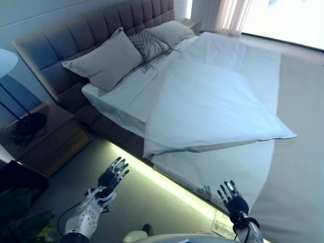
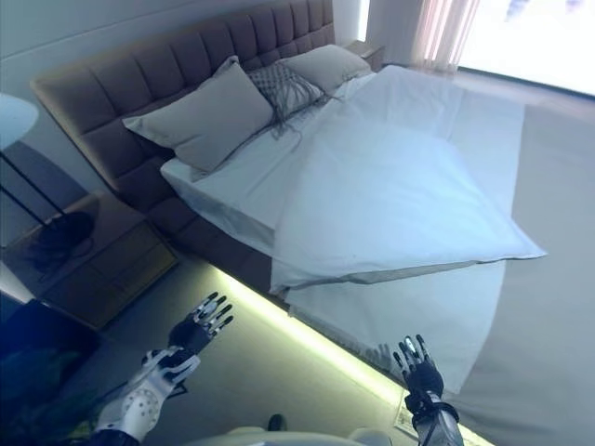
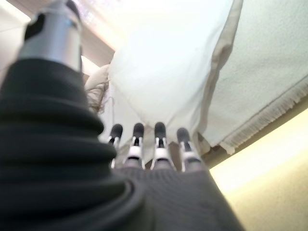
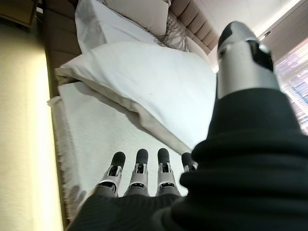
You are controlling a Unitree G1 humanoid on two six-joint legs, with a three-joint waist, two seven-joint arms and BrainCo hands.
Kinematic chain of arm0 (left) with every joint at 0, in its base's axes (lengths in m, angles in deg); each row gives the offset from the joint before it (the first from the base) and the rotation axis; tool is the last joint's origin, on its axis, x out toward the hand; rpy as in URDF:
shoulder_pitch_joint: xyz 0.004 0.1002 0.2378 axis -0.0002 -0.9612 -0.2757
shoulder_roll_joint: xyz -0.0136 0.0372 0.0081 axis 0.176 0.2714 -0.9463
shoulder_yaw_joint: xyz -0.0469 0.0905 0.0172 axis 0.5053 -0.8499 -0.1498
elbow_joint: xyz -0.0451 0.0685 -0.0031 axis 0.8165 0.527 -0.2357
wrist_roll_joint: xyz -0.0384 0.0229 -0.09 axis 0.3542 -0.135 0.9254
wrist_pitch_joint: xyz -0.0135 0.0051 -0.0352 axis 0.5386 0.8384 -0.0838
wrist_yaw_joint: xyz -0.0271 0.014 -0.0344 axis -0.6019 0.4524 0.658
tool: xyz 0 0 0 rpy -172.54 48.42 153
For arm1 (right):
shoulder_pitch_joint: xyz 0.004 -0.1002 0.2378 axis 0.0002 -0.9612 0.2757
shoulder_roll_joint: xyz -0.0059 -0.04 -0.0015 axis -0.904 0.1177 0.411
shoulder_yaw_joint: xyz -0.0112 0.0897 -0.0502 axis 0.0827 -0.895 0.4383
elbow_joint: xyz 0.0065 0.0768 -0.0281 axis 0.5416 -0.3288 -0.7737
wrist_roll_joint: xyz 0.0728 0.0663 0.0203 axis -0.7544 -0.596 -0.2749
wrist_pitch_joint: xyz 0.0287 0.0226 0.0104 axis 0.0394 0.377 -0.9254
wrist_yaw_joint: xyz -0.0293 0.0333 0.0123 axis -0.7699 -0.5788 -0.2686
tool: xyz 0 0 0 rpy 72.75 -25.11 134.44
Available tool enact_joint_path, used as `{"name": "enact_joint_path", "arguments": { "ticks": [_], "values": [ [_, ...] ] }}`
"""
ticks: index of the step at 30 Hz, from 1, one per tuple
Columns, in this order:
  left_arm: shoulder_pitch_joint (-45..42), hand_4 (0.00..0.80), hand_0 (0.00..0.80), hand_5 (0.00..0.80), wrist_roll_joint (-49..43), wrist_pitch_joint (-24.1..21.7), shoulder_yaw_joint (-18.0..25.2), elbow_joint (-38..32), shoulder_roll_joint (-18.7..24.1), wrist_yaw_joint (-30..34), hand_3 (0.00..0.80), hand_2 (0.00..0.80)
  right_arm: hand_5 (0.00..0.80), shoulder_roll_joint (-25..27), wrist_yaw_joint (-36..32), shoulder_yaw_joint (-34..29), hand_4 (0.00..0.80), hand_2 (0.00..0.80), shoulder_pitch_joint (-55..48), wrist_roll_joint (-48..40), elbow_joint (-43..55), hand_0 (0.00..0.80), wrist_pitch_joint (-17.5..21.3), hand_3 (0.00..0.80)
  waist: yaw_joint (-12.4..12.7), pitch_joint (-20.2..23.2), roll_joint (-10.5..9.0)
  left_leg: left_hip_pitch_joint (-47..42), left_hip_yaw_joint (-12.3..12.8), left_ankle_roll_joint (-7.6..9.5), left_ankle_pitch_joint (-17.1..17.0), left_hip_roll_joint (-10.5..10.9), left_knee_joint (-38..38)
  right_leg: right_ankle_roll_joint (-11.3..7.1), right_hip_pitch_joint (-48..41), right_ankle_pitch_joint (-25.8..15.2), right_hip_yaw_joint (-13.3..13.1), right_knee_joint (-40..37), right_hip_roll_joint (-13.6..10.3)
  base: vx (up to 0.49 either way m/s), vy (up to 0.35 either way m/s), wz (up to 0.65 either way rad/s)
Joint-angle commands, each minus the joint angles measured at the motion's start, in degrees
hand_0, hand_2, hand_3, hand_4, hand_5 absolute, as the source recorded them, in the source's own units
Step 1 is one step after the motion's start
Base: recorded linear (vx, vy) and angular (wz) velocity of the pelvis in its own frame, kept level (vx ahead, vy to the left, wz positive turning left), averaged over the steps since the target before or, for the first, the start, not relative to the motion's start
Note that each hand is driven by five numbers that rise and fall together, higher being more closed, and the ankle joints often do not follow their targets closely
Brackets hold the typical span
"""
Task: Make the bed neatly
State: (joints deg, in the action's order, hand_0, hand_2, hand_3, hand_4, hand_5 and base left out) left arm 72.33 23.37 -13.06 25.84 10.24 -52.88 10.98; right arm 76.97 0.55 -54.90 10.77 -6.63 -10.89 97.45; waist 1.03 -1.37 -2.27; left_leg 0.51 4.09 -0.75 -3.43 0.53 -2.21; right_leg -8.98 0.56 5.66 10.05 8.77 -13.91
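Note:
A bed with a grey tufted headboard [image 1: 96, 30] fills the middle of the eye views. A white duvet [image 1: 212, 106] lies crooked and folded back on it, its near corner hanging over a fringed white blanket [image 1: 223, 167]. Two large grey pillows [image 1: 109, 61] and a patterned cushion [image 1: 149, 45] rest by the headboard. My left hand [image 1: 112, 174] is open over the floor, short of the bed's side. My right hand [image 1: 232, 198] is open near the blanket's edge. Both hold nothing. The wrist views show straight fingers [image 3: 159, 139] [image 4: 139, 168] pointing at the duvet.
A wooden nightstand [image 1: 48, 139] with a dark lamp base [image 1: 28, 124] stands left of the bed. A lit strip [image 1: 162, 179] runs under the bed's side. A plant [image 1: 20, 217] is at the lower left. A curtained window [image 1: 238, 15] lies beyond the bed.

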Motion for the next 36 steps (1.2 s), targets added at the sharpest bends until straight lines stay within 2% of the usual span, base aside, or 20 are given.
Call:
{"name": "enact_joint_path", "arguments": {
  "ticks": [1, 3, 6, 11, 13, 15, 16, 19, 24, 27, 32, 36],
  "values": [
    [3.2, 0.0, 0.0, 0.0, 1.3, -3.9, 0.2, -0.8, -2.6, -0.4, 0.0, 0.0, 0.0, 0.9, 0.3, 0.0, 0.0, 0.0, 3.2, -2.1, 1.8, 0.0, 4.2, 0.0, 1.4, -0.2, 0.81, -0.6, -0.5, -1.04, 1.5, -1.9, 0.6, 0.26, -0.5, -8.5, 1.9, -3.6, 2.4, 0.002, -0.049, -0.12],
    [3.6, 0.0, 0.0, 0.0, 0.7, -5.8, 0.3, 0.1, -3.6, 0.2, 0.0, 0.0, 0.0, 0.7, 0.5, -0.1, 0.0, 0.0, 3.0, -2.3, 2.3, 0.0, 4.2, 0.0, 1.4, 0.3, 0.25, -0.6, 0.1, -1.46, 1.6, -2.5, 0.5, 0.15, -1.5, -8.1, 2.0, -5.9, 2.9, -0.001, -0.087, -0.11],
    [2.3, 0.0, 0.0, 0.0, -2.4, -5.8, 0.8, -1.0, -3.9, -0.5, 0.0, 0.0, 0.0, 0.8, 0.4, -0.3, 0.0, 0.0, 2.4, 0.1, 2.6, 0.0, 5.4, 0.0, 1.8, 0.8, 0.05, -0.7, 0.8, -1.93, 1.8, -3.0, 0.5, 0.18, -2.4, -8.6, 2.6, -8.2, 3.2, -0.003, -0.058, -0.02],
    [0.2, 0.0, 0.0, 0.0, -8.3, -7.0, 1.6, -2.7, -2.4, -1.4, 0.0, 0.0, 0.0, 1.2, 0.7, -0.7, 0.0, 0.0, 2.6, 2.7, 4.0, 0.0, 7.6, 0.0, 2.8, 1.5, 0.1, -1.0, 1.5, -2.2, 2.0, -3.5, 0.1, 0.03, -3.4, -9.4, 3.7, -10.4, 3.4, 0.005, -0.035, -0.03],
    [-0.4, 0.0, 0.0, 0.0, -9.4, -7.4, 2.2, -3.4, -1.9, -1.8, 0.0, 0.0, 0.0, 0.9, 0.5, -1.3, 0.0, 0.0, 2.4, 0.3, 6.1, 0.0, 8.8, 0.0, 2.7, 1.5, 0.13, -0.9, 1.5, -2.1, 2.2, -3.6, 0.6, 0.07, -3.1, -9.1, 3.6, -9.8, 3.4, 0.0, 0.0, 0.0],
    [-0.9, 0.0, 0.0, 0.0, -9.1, -7.7, 2.6, -4.0, -1.7, -1.3, 0.0, 0.0, 0.0, 1.0, 4.3, -2.2, 0.0, 0.0, 1.8, 5.2, 8.2, 0.0, 15.1, 0.0, 2.3, 1.5, 0.23, -0.9, 1.6, -1.89, 2.6, -3.6, 1.0, 0.18, -3.0, -8.7, 3.3, -9.4, 3.5, 0.015, 0.003, 0.0],
    [-1.0, 0.0, 0.0, 0.0, -8.2, -7.7, 2.6, -4.4, -1.7, -1.5, 0.0, 0.0, 0.0, 1.2, 5.9, -2.5, 0.0, 0.0, 1.8, 8.2, 9.3, 0.0, 15.3, 0.0, 2.2, 1.6, 0.38, -0.9, 1.6, -1.84, 2.6, -3.5, 1.0, 0.2, -2.9, -8.7, 3.2, -9.4, 3.6, 0.0, 0.0, 0.0],
    [-1.2, 0.0, 0.0, 0.0, -5.3, -7.1, 3.0, -5.0, -2.0, -0.5, 0.0, 0.0, 0.0, 1.8, 4.4, -2.6, 0.0, 0.0, 2.0, 7.6, 10.7, 0.0, 10.0, 0.0, 2.1, 1.5, 0.57, -1.0, 1.5, -1.86, 2.9, -3.7, 1.3, 0.44, -3.0, -8.4, 3.0, -9.5, 3.8, 0.0, 0.0, 0.0],
    [-2.0, 0.0, 0.0, 0.0, -5.0, -7.9, 3.1, -5.7, -1.3, 3.5, 0.0, 0.0, 0.0, 2.6, -1.1, -2.7, 0.0, 0.0, 2.1, -0.4, 10.1, 0.0, 5.0, 0.0, 2.4, 1.2, -0.07, -0.7, 1.3, -2.57, 4.3, -4.5, 4.2, 0.6, -3.2, -8.1, 2.8, -9.0, 4.0, 0.007, -0.054, 0.0],
    [-2.4, 0.0, 0.0, 0.0, -4.5, -8.3, 2.8, -4.9, -1.6, 3.7, 0.0, 0.0, 0.0, 1.8, -1.4, -2.4, 0.0, 0.0, 2.0, -2.6, 7.8, 0.0, 4.4, 0.0, 2.5, 1.0, -0.18, -0.5, 1.1, -2.8, 4.8, -4.7, 5.7, 1.03, -3.5, -8.0, 2.7, -8.8, 4.5, -0.006, -0.062, -0.01],
    [-1.7, 0.0, 0.0, 0.0, -3.0, -8.6, 2.1, -3.6, -2.5, 3.4, 0.0, 0.0, 0.0, 0.9, -2.1, -1.1, 0.0, 0.0, 1.9, -4.3, 3.3, 0.0, 1.4, 0.0, 2.6, 0.5, 0.02, -0.5, 0.6, -3.65, 4.6, -5.7, 6.2, 1.99, -4.2, -7.7, 2.8, -9.2, 5.7, -0.015, -0.049, 0.0],
    [-1.1, 0.0, 0.0, 0.0, -1.4, -9.2, 1.8, -2.9, -3.1, 3.2, 0.0, 0.0, 0.0, 1.7, -2.5, 0.1, 0.0, 0.0, 1.6, -3.8, 3.0, 0.0, 0.9, 0.0, 2.5, -0.2, -0.2, 0.9, -0.6, -5.02, 2.9, -7.3, 8.7, 2.9, -4.3, -7.8, 2.4, -10.0, 7.1, -0.049, -0.066, 0.01]
  ]
}}
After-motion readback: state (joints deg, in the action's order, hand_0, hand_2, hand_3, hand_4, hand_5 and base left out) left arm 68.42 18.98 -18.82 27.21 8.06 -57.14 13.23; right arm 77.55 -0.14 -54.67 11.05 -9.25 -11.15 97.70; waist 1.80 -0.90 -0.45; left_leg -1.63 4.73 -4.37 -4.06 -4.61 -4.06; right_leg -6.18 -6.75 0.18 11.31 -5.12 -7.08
